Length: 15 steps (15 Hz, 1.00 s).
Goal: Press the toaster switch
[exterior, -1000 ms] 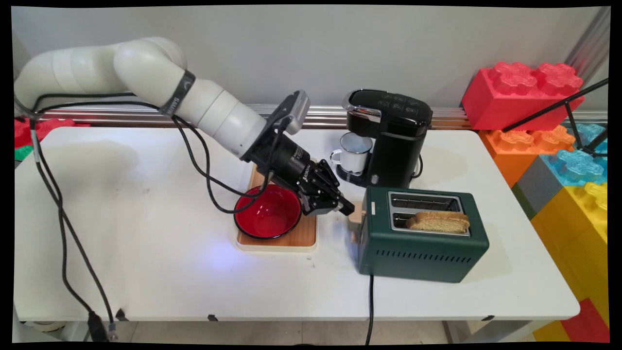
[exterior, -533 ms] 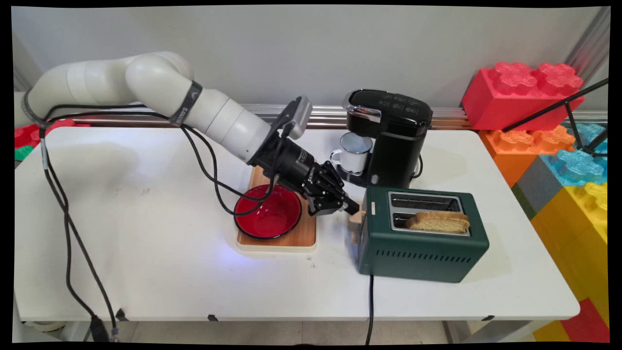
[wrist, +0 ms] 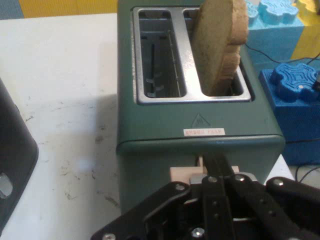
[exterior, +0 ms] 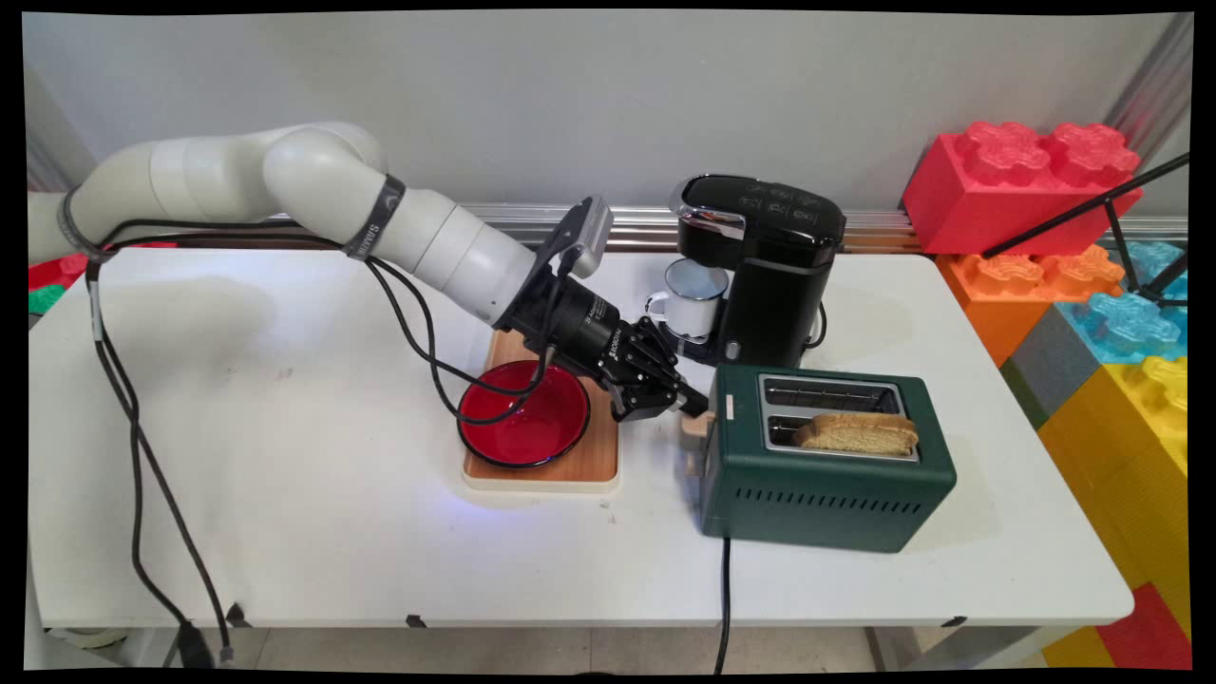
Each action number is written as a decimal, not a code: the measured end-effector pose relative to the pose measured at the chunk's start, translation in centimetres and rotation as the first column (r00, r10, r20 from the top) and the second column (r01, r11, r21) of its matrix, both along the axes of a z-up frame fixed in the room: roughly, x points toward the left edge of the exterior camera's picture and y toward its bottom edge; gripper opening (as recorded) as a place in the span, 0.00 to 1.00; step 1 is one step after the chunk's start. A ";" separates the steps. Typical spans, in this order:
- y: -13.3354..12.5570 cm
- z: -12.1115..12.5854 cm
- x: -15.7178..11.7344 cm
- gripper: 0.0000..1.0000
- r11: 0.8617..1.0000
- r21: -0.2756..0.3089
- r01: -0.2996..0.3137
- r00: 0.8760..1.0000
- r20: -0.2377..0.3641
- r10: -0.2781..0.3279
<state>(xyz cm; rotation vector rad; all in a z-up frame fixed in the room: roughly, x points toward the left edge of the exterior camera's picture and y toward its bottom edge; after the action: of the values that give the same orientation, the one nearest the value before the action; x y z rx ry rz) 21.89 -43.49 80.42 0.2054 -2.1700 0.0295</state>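
The tool [exterior: 696,407] reaches down from the upper left to the left end of a dark green toaster [exterior: 825,459], where a pale wooden lever [exterior: 696,425] sticks out of the end wall. In the hand view the black fingers [wrist: 216,167] lie drawn together into one narrow bar, and their tips rest on top of the lever [wrist: 186,173], right against the toaster's wall [wrist: 150,165]. The tool looks closed, with nothing held between the fingers, though the linkage hides part of the lever, so the exact contact is hard to judge.

The toaster stands on the white tabletop [exterior: 285,494] toward its right side, with its black cord [exterior: 724,598] running off the near edge. It has two slots on top. The far slot [exterior: 828,393] holds nothing that can be seen; a slice of browned bread [exterior: 858,433] stands up out of the near slot, well above the metal rim.

Just left of the tool, a red bowl [exterior: 523,426] sits on a small wooden board [exterior: 579,461], with the arm's black cables [exterior: 427,342] drooping over the bowl. Behind the toaster stands a black coffee machine [exterior: 768,266] with a white enamel mug [exterior: 690,298] under its spout. Large coloured toy blocks [exterior: 1026,185] are stacked beyond the tabletop's right end.
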 end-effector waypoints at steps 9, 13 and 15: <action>-0.2 -1.8 -0.2 0.00 1.000 0.013 -0.015 1.000 -0.009 0.015; -0.1 -2.9 0.0 0.00 0.999 0.022 -0.023 1.000 0.001 0.023; 0.0 -3.4 0.1 0.00 0.999 0.027 -0.027 1.000 0.007 0.027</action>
<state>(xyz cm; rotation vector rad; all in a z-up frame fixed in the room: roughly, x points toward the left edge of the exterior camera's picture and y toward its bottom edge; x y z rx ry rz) 21.96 -43.53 77.01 0.2505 -2.1748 0.0167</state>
